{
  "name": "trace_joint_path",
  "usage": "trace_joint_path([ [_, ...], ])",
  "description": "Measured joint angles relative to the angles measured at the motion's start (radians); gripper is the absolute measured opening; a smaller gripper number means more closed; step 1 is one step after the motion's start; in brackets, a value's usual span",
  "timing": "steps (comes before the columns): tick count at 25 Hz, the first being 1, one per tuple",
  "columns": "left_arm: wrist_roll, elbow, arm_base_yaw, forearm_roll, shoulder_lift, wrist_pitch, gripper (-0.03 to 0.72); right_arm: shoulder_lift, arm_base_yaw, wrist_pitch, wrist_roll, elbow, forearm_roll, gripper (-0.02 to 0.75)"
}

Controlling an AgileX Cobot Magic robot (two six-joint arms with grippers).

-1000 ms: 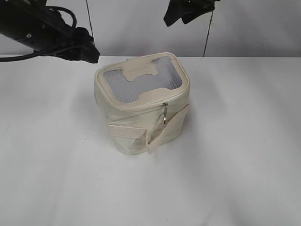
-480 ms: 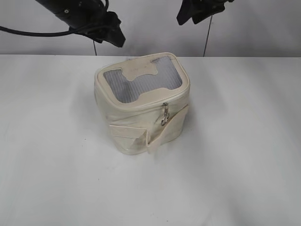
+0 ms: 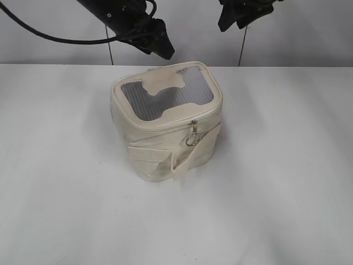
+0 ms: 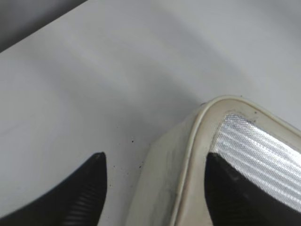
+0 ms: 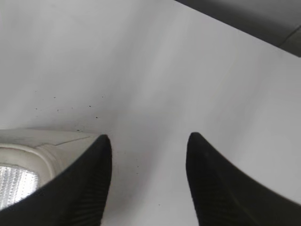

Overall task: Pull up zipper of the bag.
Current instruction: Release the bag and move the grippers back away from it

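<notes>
Exterior view: the bag stands upright near the middle of the white counter, its lid with the grey mesh panel facing up. The zipper runs round the lid rim, and its silver pulls hang down the bag's front face just below the rim, their ring resting against the flat strap. The left pincer hangs in the air above the middle of the bag's rear edge, not touching it. The right pincer is higher, above and behind the bag's rear right side, well apart from it. From here I cannot tell how wide either one stands.

Left wrist view: the left pincer is spread wide with nothing between its two dark fingers. A corner of the bag lies below it, one finger over the mesh and the other over bare counter beside the bag.

Right wrist view: the right pincer is likewise parted and holds nothing. A corner of the bag shows beside its left finger; the counter fills the rest.
</notes>
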Motion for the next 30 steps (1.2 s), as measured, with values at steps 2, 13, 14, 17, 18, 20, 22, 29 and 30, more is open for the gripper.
trace_joint_path([
  [2, 0.005, -0.036, -0.001, -0.017, 0.034, 0.012, 0.497, 0.000, 0.000, 0.000, 0.001, 0.000, -0.022, 0.410],
  [13, 0.082, -0.184, -0.002, -0.130, 0.164, 0.089, 0.497, 0.000, 0.000, 0.000, 0.005, 0.000, -0.043, 0.410],
  [14, 0.082, -0.189, -0.002, -0.138, 0.173, 0.098, 0.497, 0.000, 0.000, 0.000, 0.005, 0.000, -0.043, 0.410],
  [17, 0.095, -0.193, -0.002, -0.164, 0.190, 0.129, 0.497, 0.000, 0.000, 0.000, 0.005, 0.001, -0.043, 0.410],
  [18, 0.099, -0.193, -0.002, -0.171, 0.193, 0.137, 0.497, 0.000, 0.000, 0.000, 0.005, 0.002, -0.043, 0.410],
  [20, 0.106, -0.193, -0.002, -0.180, 0.193, 0.155, 0.497, 0.000, 0.000, 0.000, 0.006, 0.003, -0.043, 0.410],
  [22, 0.109, -0.193, -0.002, -0.184, 0.197, 0.174, 0.497, 0.000, 0.000, 0.000, 0.006, 0.004, -0.043, 0.410],
  [29, 0.109, -0.204, -0.001, -0.235, 0.230, 0.221, 0.363, 0.000, 0.000, 0.000, 0.006, 0.004, -0.033, 0.406],
  [30, 0.109, -0.204, -0.001, -0.236, 0.231, 0.220, 0.309, 0.000, 0.000, 0.000, 0.006, 0.004, -0.028, 0.407],
])
